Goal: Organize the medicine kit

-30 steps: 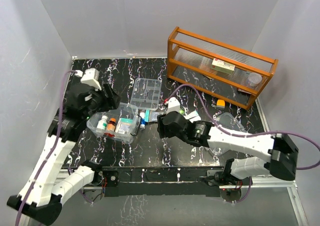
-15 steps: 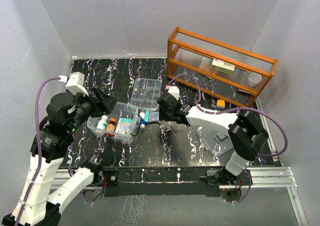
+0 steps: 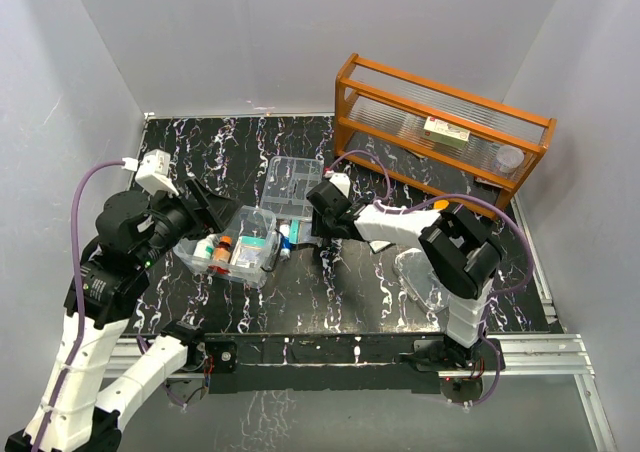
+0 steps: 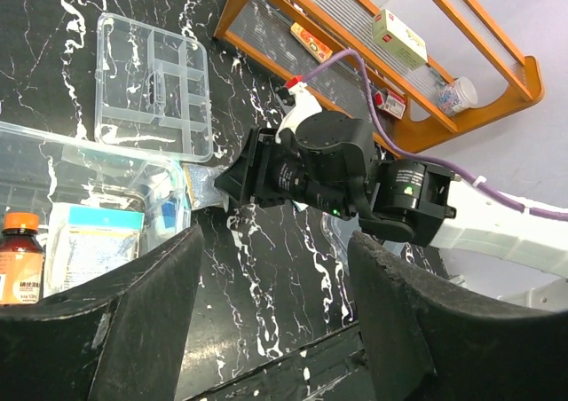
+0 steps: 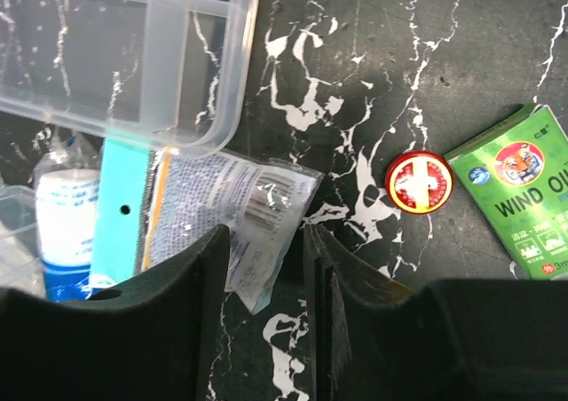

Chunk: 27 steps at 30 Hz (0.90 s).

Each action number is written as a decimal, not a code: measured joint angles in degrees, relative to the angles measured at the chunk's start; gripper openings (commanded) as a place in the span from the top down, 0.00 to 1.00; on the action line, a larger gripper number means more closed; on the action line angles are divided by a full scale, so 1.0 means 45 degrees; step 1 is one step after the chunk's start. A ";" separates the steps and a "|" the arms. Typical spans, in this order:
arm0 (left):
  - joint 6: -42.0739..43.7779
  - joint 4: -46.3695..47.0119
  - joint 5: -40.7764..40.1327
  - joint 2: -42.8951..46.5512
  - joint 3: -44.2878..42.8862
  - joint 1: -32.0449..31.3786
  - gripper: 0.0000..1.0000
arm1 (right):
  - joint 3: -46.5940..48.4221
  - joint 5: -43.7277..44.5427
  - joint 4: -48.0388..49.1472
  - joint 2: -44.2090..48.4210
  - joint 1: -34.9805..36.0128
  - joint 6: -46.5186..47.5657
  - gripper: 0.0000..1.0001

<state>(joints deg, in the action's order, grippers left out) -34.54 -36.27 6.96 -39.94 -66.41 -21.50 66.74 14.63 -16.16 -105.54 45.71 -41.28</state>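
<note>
The medicine kit's clear box (image 3: pixel 258 272) stands left of centre with bottles and a pale blue carton inside. Its divided tray (image 3: pixel 292 184) lies just behind it, and the clear lid (image 3: pixel 430 277) lies to the right. My right gripper (image 3: pixel 312 227) is low beside the tray. In the right wrist view its jaws (image 5: pixel 266 241) are open, and a corner of a clear sachet (image 5: pixel 222 197) with a blue header lies between them. My left gripper (image 4: pixel 275 259) hovers open and empty over the box's left side.
A red round tin (image 5: pixel 419 182) and a green Wind Oil carton (image 5: pixel 524 188) lie right of the sachet. A white tube with a blue band (image 5: pixel 67 215) lies to its left. The orange wooden rack (image 3: pixel 440 132) stands at the back right with small items.
My right arm folded and lowered its gripper to the sachet by the tray, and its jaws narrowed. My left gripper rose and opened a little.
</note>
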 measured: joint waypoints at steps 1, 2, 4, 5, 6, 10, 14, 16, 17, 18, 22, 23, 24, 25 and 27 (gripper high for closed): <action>-0.0015 0.0005 0.0005 -0.0015 0.0000 0.0000 0.35 | 0.0024 0.0010 -0.0019 -0.0117 -0.0034 -0.0034 0.64; -0.0039 0.0010 0.0010 -0.0019 0.0000 0.0000 0.35 | 0.0029 0.0049 -0.0039 -0.0189 -0.0063 -0.0083 0.65; -0.0053 0.0010 0.0015 -0.0024 0.0000 0.0000 0.35 | 0.0029 0.0107 -0.0102 -0.0233 -0.0107 -0.0155 0.69; -0.0063 0.0010 0.0015 -0.0024 0.0000 0.0000 0.35 | 0.0029 0.0146 -0.0092 -0.0233 -0.0117 -0.0189 0.70; -0.0083 0.0015 0.0015 -0.0024 0.0000 0.0000 0.35 | 0.0029 0.0155 -0.0083 -0.0233 -0.0131 -0.0180 0.71; -0.0131 0.0053 0.0039 -0.0044 0.0000 0.0000 0.35 | -0.0019 0.0087 -0.0078 -0.0233 -0.0146 -0.0189 0.72; -0.0170 0.0068 0.0117 -0.0126 0.0000 0.0000 0.35 | -0.0486 -0.0204 0.0165 -0.0131 -0.0170 -0.0243 0.72; -0.0233 0.0117 0.0204 -0.0185 0.0019 0.0000 0.35 | -0.0850 -0.0316 0.0413 0.0092 -0.0175 -0.0321 0.72; -0.0248 0.0155 0.0267 -0.0209 0.0049 0.0000 0.35 | -0.1054 -0.0384 0.0510 0.0238 -0.0189 -0.0389 0.72; -0.0262 0.0194 0.0325 -0.0223 0.0078 0.0000 0.34 | -0.1248 -0.0437 0.0612 0.0369 -0.0189 -0.0476 0.73; -0.0384 0.0398 0.0763 -0.0389 0.0253 0.0000 0.34 | -0.2127 -0.0612 0.0962 0.1030 -0.0204 -0.0797 0.80; -0.0432 0.0486 0.0908 -0.0457 0.0301 0.0000 0.34 | -0.2419 -0.0641 0.0991 0.1253 -0.0223 -0.0899 0.82; -0.0476 0.0622 0.1093 -0.0534 0.0384 0.0000 0.34 | -0.2701 -0.0651 0.1010 0.1506 -0.0238 -0.1010 0.84; -0.0529 0.0748 0.1326 -0.0617 0.0476 0.0000 0.34 | -0.2987 -0.0656 0.1025 0.1797 -0.0248 -0.1141 0.85; -0.0670 0.1049 0.1870 -0.0811 0.0748 0.0000 0.34 | -0.3541 -0.0627 0.1098 0.2390 -0.0248 -0.1409 0.89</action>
<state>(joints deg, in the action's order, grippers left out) -37.56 -31.55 15.38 -43.59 -63.05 -21.50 50.81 11.81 -11.22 -94.78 44.60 -47.62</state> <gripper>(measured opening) 0.662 0.160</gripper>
